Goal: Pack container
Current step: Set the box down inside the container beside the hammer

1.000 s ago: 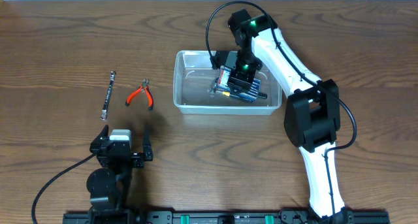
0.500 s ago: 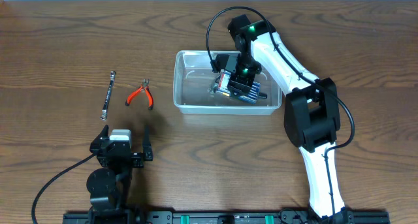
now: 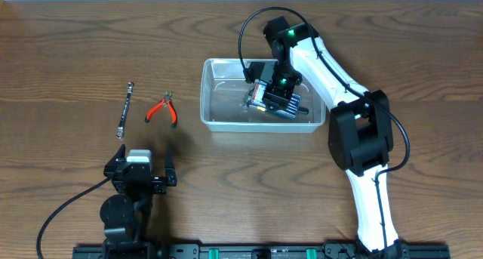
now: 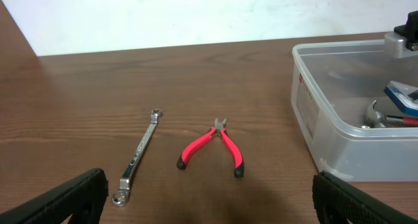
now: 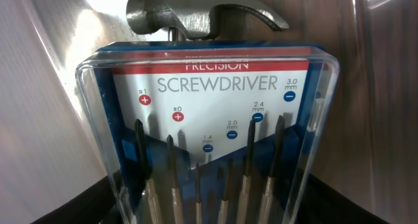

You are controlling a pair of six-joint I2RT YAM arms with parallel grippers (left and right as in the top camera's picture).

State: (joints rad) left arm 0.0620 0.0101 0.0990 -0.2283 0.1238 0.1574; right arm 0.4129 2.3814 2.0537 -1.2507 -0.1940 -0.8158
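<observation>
container (image 3: 220, 102) under case (image 3: 285, 102), seemingly in gripper (image 3: 273, 90)

- The table (image 3: 75, 47) under me is dark brown wood with visible grain and a dull sheen.
- The container (image 4: 339, 145) is smooth clear plastic, slightly cloudy on its walls.
- The screwdriver case (image 5: 215, 119) has a glossy clear plastic cover over a blue and red printed card.
- The hammer head (image 5: 196, 15) is polished grey metal.
- The wrench (image 4: 138, 156) is bright, smooth metal.
- The pliers (image 4: 199, 147) have red grips with black ends and grey metal tips.
- My right arm (image 3: 324, 63) wears a smooth white shell.
</observation>
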